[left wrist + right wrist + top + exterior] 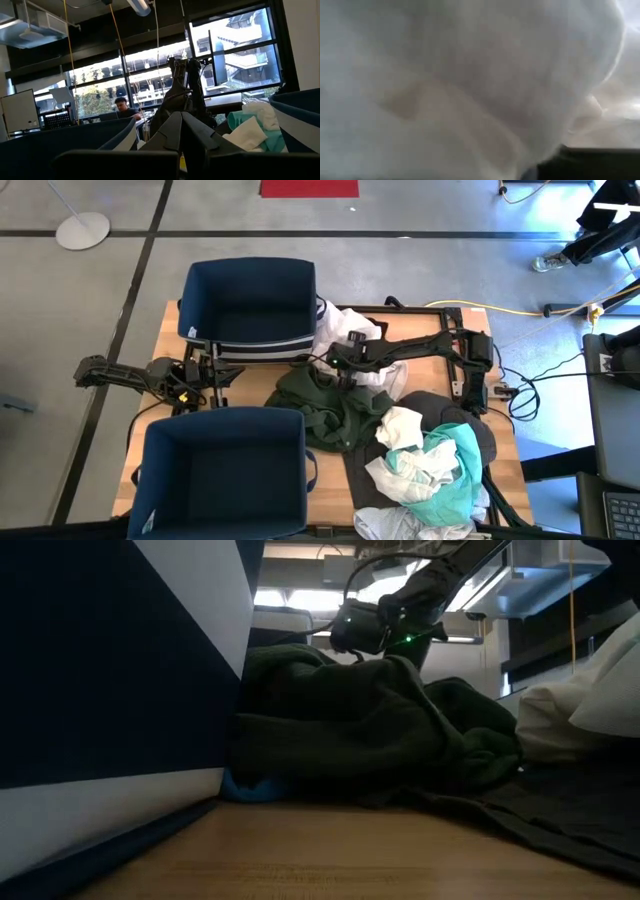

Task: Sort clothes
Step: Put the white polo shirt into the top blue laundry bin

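A dark green garment (325,405) lies crumpled at the table's middle and also shows in the low view (350,710). A white garment (345,328) lies beside the far bin and fills the right wrist view (470,75). A pile of white and teal clothes (435,465) lies on a dark garment (440,408) at the near right. My right gripper (335,362) reaches in from the right, over the edge where the white and green garments meet, and stands above the green one in the low view (365,628). My left gripper (222,370) is shut and empty between the two bins.
Two dark blue fabric bins stand on the table's left half, one at the far side (250,270) and one at the near side (220,418). The near bin's wall fills the left of the low view (110,660). A person sits in the room beyond (120,106).
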Tool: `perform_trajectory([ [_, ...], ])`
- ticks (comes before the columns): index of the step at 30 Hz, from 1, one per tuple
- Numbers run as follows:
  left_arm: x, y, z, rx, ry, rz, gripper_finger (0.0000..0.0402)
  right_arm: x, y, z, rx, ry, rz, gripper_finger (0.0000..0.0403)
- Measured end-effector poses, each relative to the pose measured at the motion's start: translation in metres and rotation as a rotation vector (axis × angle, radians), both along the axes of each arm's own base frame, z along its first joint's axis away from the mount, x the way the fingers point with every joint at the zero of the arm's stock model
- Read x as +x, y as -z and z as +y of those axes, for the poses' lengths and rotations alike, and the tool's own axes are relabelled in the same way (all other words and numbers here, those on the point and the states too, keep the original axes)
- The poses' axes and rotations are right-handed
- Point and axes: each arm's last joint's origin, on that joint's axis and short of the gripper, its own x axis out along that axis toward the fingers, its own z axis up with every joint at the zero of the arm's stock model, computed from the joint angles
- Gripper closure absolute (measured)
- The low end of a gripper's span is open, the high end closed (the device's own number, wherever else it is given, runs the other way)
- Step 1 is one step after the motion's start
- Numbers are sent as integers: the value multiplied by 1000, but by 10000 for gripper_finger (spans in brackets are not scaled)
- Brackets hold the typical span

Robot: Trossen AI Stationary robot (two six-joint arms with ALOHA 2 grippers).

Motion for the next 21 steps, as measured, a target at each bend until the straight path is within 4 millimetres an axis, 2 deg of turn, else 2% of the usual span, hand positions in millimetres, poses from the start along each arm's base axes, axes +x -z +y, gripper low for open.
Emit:
perform_trajectory([
  [6,0,0,0,2,-1,0,402,-8,-24,-1,-75,35,-25,348],
  [11,0,0,0,3,-2,0,402,-20,-59,2,-99,42,-105,373],
  [21,0,1,0,3,-2,12,402,-55,-133,7,-212,98,-299,361],
])
